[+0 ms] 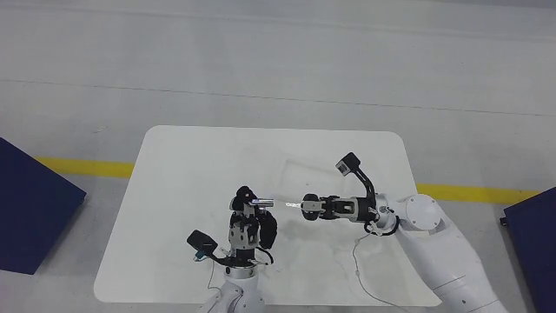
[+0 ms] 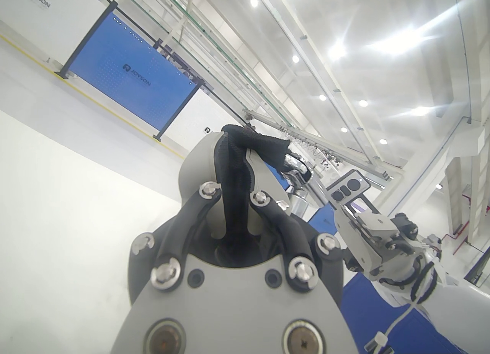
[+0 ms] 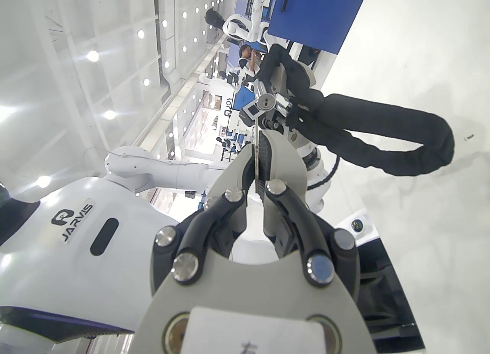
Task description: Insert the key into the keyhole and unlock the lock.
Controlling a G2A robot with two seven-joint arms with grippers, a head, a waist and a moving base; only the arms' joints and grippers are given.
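Observation:
Over the middle of the table my left gripper [image 1: 244,209] points upward, shut on the lock's black sleeved cable [image 2: 233,179]. The lock's metal cylinder [image 1: 250,197] [image 2: 293,164] sticks out sideways above the fingers. The cable loop [image 3: 383,139] hangs free above the white table [image 1: 200,165]. From the right, my right gripper [image 1: 306,206] [image 3: 257,146] lies level, shut on the flat silver key [image 1: 285,203] [image 3: 255,154]. The key's blade points at the round keyhole face [image 3: 266,102], its tip close to it. I cannot tell whether the tip is inside.
The white table has bare room on its far half and left side. Dark blue panels [image 1: 26,209] [image 1: 534,226] stand on the floor beside the table's two sides. A thin white wire [image 1: 358,261] trails from the right arm across the table.

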